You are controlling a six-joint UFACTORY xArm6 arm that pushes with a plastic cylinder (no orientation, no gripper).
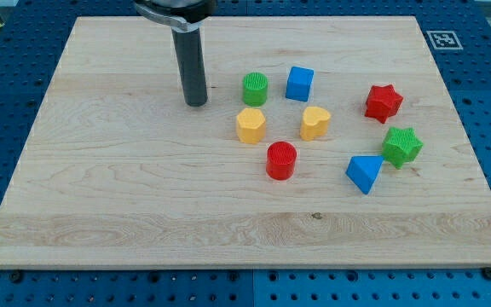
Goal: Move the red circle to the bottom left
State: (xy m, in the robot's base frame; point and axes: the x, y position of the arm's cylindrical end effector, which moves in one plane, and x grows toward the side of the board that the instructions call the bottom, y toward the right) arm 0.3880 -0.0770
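My tip (pixel 196 103), a bare dark rod holding nothing, rests on pale grained wood board (pixel 101 188), ribbed red circle (pixel 281 160) well toward view's lower right, ribbed green cylinder (pixel 255 89) nearer.

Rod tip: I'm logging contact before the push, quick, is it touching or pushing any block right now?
My tip: touching nothing, resting on the board up and to the view's left of the red circle; the green cylinder is nearest.

The surface (pixel 126 196) is pale, smooth-grained wood with a matt finish. The red circle (pixel 281 160) and green star (pixel 401 146) look like ribbed, matt plastic.
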